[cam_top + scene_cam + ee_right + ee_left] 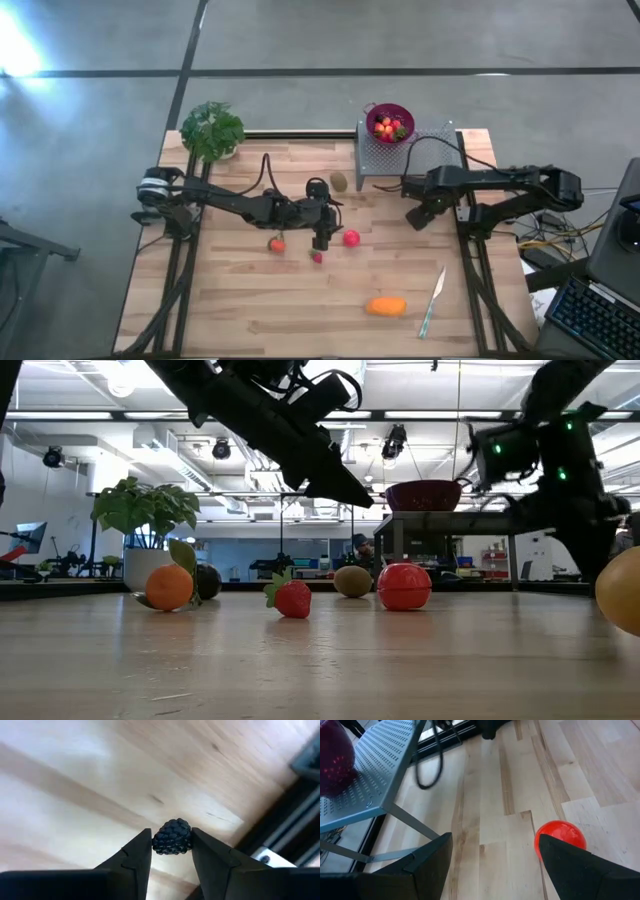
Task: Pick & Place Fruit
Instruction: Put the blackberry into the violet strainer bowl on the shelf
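**Fruit transfer: berry gripped, ball next in line**

Table carries a grey perforated stand at 1 o'clock, with a purple bowl of strawberries on it. The oblong orange piece lies at 5 o'clock and the kiwi just past centre toward 12.

Left gripper hangs at centre, fingers spread and empty; the red ball lies on the table below, to the outer side of one finger, not between the two.

Right gripper sits at 3 o'clock, pinching a dark berry above the wood.

Judgement: carry step in hand. Next move calls for the right arm to travel to the bowl before releasing.
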You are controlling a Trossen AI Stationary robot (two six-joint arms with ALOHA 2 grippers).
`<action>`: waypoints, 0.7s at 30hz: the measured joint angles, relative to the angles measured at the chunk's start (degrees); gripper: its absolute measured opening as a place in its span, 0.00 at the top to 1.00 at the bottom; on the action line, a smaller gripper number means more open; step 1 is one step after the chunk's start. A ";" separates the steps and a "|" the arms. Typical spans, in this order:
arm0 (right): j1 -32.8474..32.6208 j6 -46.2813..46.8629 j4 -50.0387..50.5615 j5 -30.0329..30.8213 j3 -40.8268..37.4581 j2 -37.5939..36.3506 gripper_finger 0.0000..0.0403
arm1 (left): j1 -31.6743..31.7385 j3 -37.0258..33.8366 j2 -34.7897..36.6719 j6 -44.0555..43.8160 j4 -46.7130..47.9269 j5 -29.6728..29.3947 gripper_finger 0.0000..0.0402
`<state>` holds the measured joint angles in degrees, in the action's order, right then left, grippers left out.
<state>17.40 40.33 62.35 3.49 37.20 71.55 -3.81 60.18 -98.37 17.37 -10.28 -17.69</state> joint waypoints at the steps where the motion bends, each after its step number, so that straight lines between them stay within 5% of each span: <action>1: -0.23 -0.54 -0.04 -0.56 0.95 -0.66 0.69 | -0.02 0.00 0.00 0.00 0.02 0.00 0.25; 12: -4.58 -5.34 -2.55 -5.27 13.94 -6.02 0.73 | -0.02 -0.35 0.00 0.00 0.15 -0.01 0.25; 21: -3.69 -15.23 -5.14 -1.85 29.04 -3.57 0.70 | -0.02 -0.35 0.00 -0.02 -0.09 -0.01 0.25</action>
<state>13.72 25.10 57.21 1.64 66.24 67.99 -3.84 59.83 -98.37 17.34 -10.37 -17.69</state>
